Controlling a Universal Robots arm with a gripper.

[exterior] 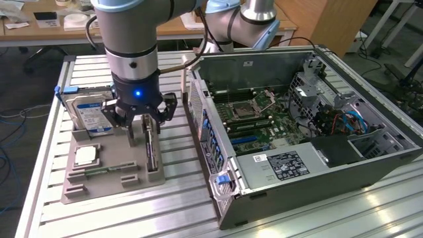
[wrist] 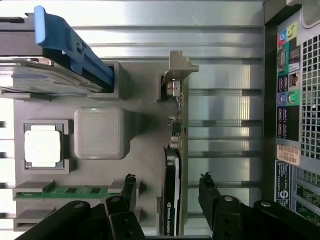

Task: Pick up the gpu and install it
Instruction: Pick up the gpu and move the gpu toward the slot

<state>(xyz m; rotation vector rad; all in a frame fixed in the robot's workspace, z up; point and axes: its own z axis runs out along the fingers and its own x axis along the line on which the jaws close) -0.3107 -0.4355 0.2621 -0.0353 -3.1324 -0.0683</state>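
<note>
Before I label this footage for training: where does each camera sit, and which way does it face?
Exterior view: off the arm, raised, looking down on tray and open computer case; arm and gripper show.
Wrist view: on the wrist, looking down past the open gripper straddling the gpu.
Both show gpu, tray, hard drive, computer case.

- gpu point(wrist: 171, 202): black card, green logo, silvery bracket point(wrist: 178, 65)
- hard drive point(exterior: 89, 113): silver, blue-white label, blue carrier point(wrist: 70, 47)
- chip point(exterior: 86, 155): silver
- memory stick point(wrist: 65, 190): green
- tray point(exterior: 99, 187): grey
- surface point(exterior: 178, 210): ribbed silver
- computer case point(exterior: 330, 171): dark grey
</note>
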